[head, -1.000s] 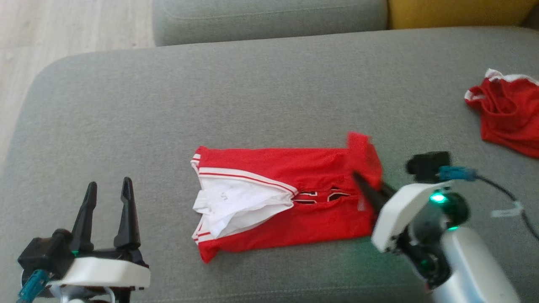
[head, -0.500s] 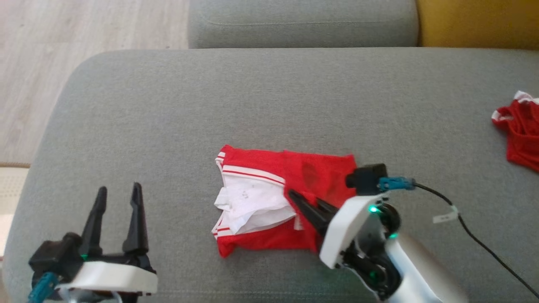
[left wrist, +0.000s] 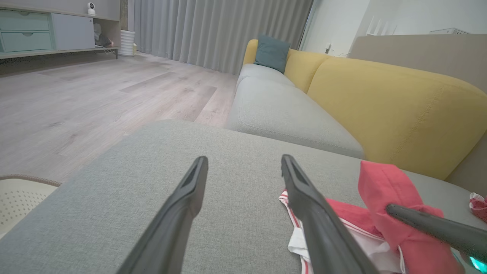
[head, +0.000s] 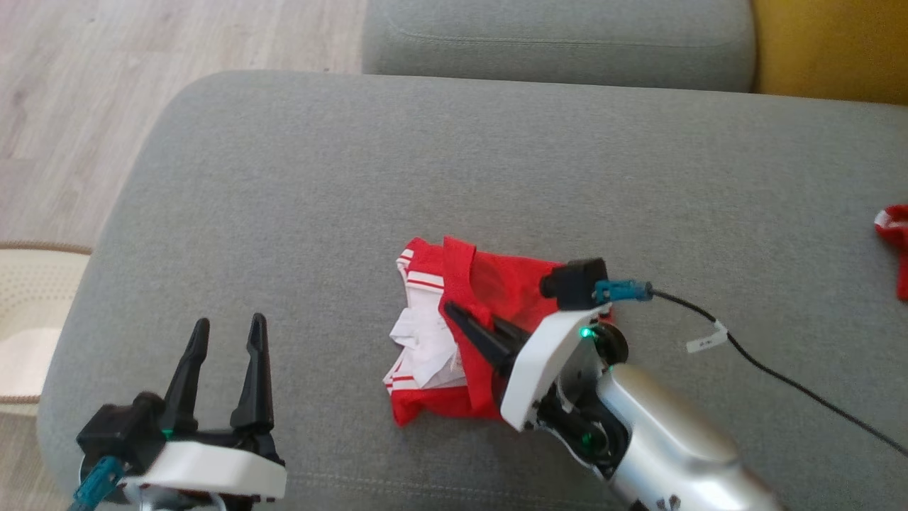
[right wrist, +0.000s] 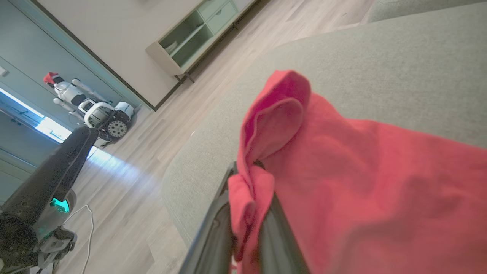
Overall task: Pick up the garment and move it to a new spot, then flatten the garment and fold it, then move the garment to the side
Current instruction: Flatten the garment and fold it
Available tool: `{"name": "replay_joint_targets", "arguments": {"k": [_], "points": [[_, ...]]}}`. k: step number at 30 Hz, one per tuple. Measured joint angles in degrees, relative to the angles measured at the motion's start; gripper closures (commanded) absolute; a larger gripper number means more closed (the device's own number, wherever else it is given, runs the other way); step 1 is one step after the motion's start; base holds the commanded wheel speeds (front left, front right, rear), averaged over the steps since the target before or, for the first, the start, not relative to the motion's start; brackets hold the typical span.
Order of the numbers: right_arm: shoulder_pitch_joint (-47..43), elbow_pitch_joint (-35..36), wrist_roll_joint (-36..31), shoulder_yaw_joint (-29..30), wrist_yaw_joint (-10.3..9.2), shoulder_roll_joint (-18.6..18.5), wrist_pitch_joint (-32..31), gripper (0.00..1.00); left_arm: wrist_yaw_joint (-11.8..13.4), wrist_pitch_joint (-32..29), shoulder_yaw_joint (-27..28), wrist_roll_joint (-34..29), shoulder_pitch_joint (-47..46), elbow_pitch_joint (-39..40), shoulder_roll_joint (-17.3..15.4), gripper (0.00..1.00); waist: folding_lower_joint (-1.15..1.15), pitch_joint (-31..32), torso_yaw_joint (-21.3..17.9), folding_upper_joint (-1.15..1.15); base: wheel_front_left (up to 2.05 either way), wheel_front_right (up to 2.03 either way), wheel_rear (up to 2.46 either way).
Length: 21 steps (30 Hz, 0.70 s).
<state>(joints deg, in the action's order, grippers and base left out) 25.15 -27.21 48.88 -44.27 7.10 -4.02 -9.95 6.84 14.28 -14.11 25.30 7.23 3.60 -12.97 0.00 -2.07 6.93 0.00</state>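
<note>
The garment [head: 511,284], a red jersey with white trim, lies on the grey sofa seat [head: 355,177], its right part doubled over to the left. My right gripper [head: 454,312] is shut on the folded red edge and holds it above the white lining. In the right wrist view the red cloth [right wrist: 361,182] is pinched between the fingers [right wrist: 213,228] and drapes to the right. My left gripper [head: 227,330] stands open at the lower left, well clear of the garment. The left wrist view has its open fingers [left wrist: 190,198] over bare seat, with the lifted cloth [left wrist: 380,190] to the right.
A second red garment [head: 895,241] lies at the seat's right edge. A yellow backrest [head: 830,50] stands behind it. A cream perforated basket [head: 28,305] sits on the floor beyond the seat's left edge. A black cable [head: 780,376] trails from the right wrist.
My right gripper has carried the garment's right edge leftward over the rest of it, folding it shorter. The head camera has shifted as well. The left gripper stays open in place.
</note>
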Motion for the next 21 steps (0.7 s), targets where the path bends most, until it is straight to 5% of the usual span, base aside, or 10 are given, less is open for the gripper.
{"name": "replay_joint_targets", "arguments": {"k": [6, 9, 11, 21], "points": [[4.64, -5.92, 6.31, -3.74, 0.0, 0.0, 3.98, 1.0, -0.29, 0.0, -0.22, 0.16, -0.63, -0.42, 0.23, 0.0, 0.0, -0.08, 1.64, 0.0, 0.0, 0.0, 0.0], [6.7, -9.09, 9.18, -6.01, 0.0, 0.0, 5.65, 0.57, -0.29, 0.0, -0.52, 0.16, -0.64, -0.49, 0.31, 0.0, 0.0, -0.18, 2.17, 0.0, 0.0, 0.0, 0.0], [8.08, -10.72, 11.35, -7.94, 0.0, -0.01, 6.31, 0.0, -0.29, 0.0, -0.77, 0.18, -0.65, -0.59, 0.35, 0.0, 0.0, -0.19, 2.45, 0.0, 0.0, 0.0, 0.0], [13.93, -14.46, 20.33, -14.61, 0.0, 0.01, 13.44, 0.0, -0.22, 0.0, -1.12, 0.57, -0.68, -1.01, 0.38, 0.0, 0.0, -0.69, 1.65, 0.0, 0.0, 0.0, 0.0]]}}
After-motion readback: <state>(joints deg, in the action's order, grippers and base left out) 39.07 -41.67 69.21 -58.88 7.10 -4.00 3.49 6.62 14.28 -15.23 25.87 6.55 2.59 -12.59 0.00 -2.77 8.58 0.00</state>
